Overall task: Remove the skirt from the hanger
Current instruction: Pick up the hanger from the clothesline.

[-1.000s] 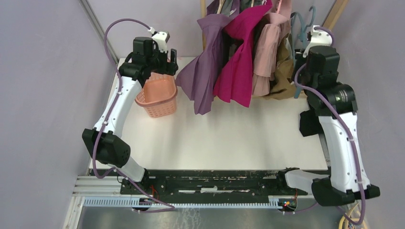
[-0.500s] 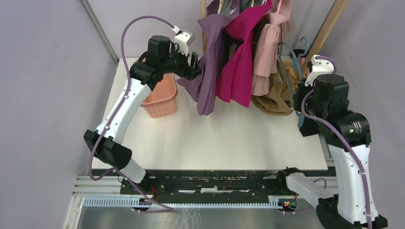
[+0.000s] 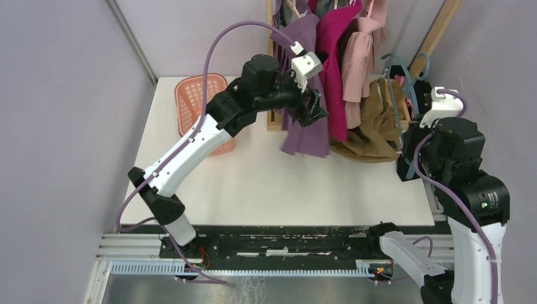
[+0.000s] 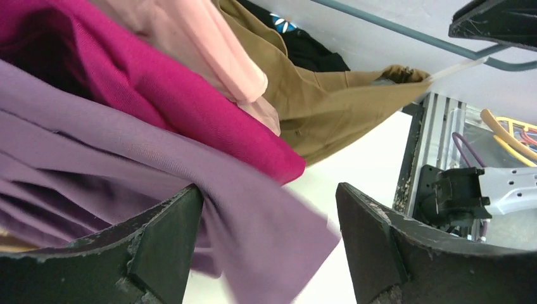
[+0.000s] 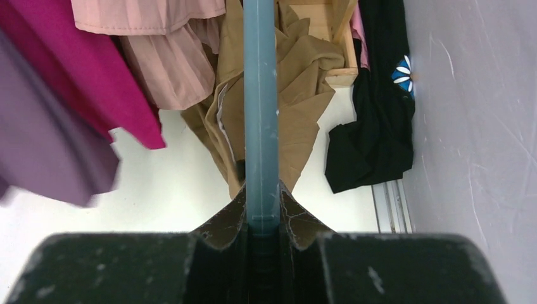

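A brown skirt droops from a blue-grey hanger at the back right, its lower folds resting on the table. My right gripper is shut on the hanger's bar, with the skirt spread just beyond its fingertips. My left gripper reaches in among the hanging clothes, left of the skirt. Its jaws stand open, with a purple garment lying loosely between them. The brown skirt shows behind it, one corner stretched toward the hanger.
Purple, magenta and pink garments hang on a wooden rack at the back. A black garment lies by the right wall. An orange basket stands back left. A metal rail runs along the table's right edge.
My left arm swung right from the basket into the purple garment, pushing it rightward. My right arm drew the hanger and brown skirt toward the front.
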{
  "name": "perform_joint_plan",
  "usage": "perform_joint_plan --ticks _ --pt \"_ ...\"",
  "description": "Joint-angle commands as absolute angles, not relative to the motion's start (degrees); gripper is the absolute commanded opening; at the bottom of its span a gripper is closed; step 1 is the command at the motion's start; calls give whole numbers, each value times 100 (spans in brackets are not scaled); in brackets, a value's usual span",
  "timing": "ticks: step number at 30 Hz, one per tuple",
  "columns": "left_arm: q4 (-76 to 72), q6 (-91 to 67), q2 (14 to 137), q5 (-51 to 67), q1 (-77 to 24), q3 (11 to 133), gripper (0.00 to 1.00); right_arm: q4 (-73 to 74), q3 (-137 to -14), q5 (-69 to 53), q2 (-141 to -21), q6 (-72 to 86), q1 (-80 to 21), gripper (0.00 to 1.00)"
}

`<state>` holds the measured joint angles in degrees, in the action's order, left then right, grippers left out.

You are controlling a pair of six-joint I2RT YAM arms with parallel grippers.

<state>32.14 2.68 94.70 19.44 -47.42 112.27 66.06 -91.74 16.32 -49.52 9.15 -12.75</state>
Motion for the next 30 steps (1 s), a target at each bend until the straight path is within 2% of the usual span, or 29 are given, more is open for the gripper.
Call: perform_joint_plan --ticks 1,9,20,26,30 --pt "2914 624 9917 1939 -4982 11806 84 6341 -9481 1897 -4711 889 -1307 1" --pt "3074 761 10095 1688 -5218 11841 86 6202 -9443 1953 -4614 788 -1301 1" --pt "2868 888 8847 2421 -5614 10784 92 6152 -9207 1884 -4475 799 -1300 1" --pt "2778 952 9166 2520 -5835 11112 92 6160 -9281 1684 -4495 766 -1308 1" --pt "2805 1082 9428 2315 -5870 11272 92 6275 -9503 1133 -4553 599 -1303 1"
